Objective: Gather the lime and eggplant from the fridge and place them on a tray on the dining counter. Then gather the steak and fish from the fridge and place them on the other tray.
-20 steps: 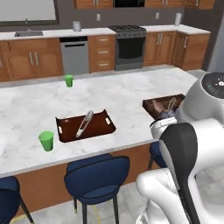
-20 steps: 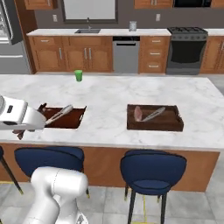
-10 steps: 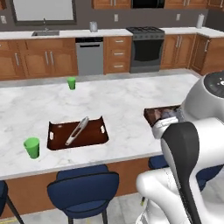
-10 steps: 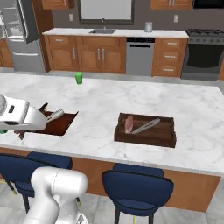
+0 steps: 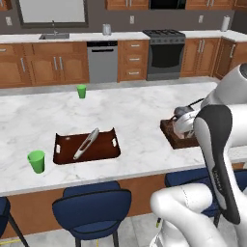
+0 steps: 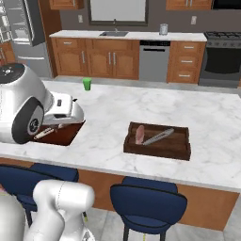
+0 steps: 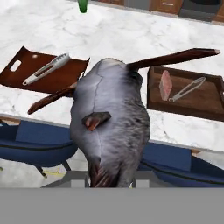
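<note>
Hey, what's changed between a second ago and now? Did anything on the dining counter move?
The base drove on, so the cameras moved and the whole kitchen shifted in both base views. Nothing was taken hold of or let go: the hand stays shut on the fish. The tray, the other tray with the steak and the green cups kept their places on the dining counter.

The dining counter, a white grey-veined marble island, carries two dark red-brown trays: one tray to the left and the other tray well apart to the right. Two bright green cups stand directly on the marble, one near the front edge, another toward the far side.
</note>
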